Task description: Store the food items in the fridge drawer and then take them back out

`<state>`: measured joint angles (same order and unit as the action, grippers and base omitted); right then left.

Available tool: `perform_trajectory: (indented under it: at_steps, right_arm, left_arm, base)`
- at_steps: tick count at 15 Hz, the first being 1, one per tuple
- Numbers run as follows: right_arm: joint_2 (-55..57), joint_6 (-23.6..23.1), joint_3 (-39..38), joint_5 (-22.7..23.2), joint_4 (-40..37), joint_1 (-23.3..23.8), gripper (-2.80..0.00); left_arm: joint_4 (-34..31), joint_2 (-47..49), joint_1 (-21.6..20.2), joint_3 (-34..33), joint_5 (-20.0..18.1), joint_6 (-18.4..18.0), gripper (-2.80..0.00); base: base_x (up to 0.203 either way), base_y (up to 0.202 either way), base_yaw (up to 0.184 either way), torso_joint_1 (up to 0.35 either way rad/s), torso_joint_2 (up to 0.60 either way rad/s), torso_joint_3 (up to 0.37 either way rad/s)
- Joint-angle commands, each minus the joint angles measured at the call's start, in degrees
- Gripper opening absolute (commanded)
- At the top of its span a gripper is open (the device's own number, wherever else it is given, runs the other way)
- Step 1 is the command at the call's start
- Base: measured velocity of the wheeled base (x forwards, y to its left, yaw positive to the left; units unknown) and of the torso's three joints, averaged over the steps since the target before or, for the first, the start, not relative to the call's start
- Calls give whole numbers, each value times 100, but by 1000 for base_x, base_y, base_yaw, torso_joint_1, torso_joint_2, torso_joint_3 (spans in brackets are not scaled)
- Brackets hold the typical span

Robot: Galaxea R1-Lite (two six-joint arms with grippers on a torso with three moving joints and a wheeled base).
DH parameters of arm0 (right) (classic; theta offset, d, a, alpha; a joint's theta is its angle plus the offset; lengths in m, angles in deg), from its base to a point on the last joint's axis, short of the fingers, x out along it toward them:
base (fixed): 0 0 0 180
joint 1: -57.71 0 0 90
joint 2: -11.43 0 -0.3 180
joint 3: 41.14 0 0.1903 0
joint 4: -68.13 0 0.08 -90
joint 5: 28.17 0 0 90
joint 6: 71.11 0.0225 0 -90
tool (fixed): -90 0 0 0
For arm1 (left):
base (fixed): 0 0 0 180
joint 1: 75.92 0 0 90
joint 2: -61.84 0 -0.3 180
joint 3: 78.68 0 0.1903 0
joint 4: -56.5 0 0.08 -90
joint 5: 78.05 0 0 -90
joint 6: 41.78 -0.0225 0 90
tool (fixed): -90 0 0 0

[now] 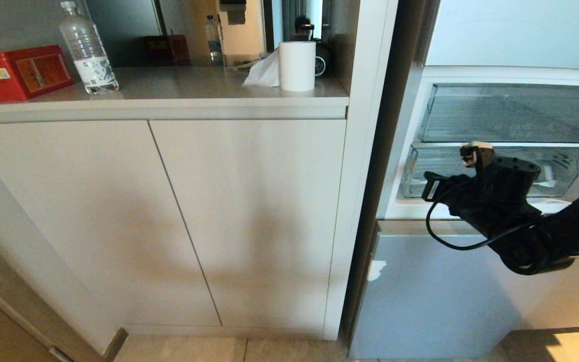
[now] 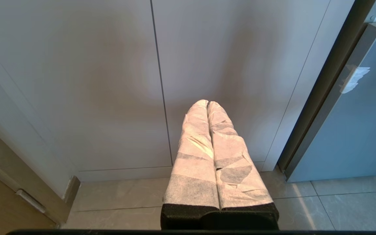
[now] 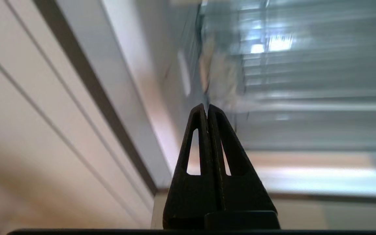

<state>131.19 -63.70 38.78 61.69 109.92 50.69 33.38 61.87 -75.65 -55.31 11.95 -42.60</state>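
- Your right tool (image 3: pixel 207 109) sits with its fingers pressed together and nothing between them, raised in front of the open fridge (image 1: pixel 435 296).
- It is level with the lower clear fridge drawer (image 1: pixel 420 173), close to its front wall; contact can't be made out.
- A second clear bin (image 1: pixel 515 113) sits on the shelf above.
- Your left tool (image 2: pixel 207 103) is pressed together too, hanging before the beige cabinets (image 1: pixel 169 216).
- No food shows.

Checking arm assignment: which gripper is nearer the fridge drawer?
Right. The right gripper is at the fridge drawer; the left gripper hangs low before the cabinet doors.
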Motion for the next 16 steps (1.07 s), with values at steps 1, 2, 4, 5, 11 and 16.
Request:
perform_trajectory:
  at_steps: [1, 2, 4, 5, 11, 16]
  right_arm:
    - [121, -3, 8, -4, 93, 69, -280]
    - [118, -3, -29, -3, 100, 77, -280]
    - [100, 6, -65, 5, 111, 124, -280]
    - [91, -20, -74, 13, 111, 160, -280]
    - [190, -47, -48, 22, 305, 236, -280]
    - [302, -56, 182, 46, 283, 255, 0]
  left_arm:
    - [2, -11, 0, -9, 0, -6, -280]
    - [2, -11, 0, -9, 0, -6, -280]
    - [2, -11, 0, -9, 0, -4, -280]
    - [2, -11, 0, -9, 0, 3, -280]
    - [2, -11, 0, -9, 0, -2, -280]
    - [2, -11, 0, -9, 0, -6, -280]
  base:
    - [0, 0, 0, 0, 0, 0]
    - [0, 0, 0, 0, 0, 0]
    - [0, 0, 0, 0, 0, 0]
    - [0, 0, 0, 0, 0, 0]
    - [0, 0, 0, 0, 0, 0]
    - [0, 0, 0, 0, 0, 0]
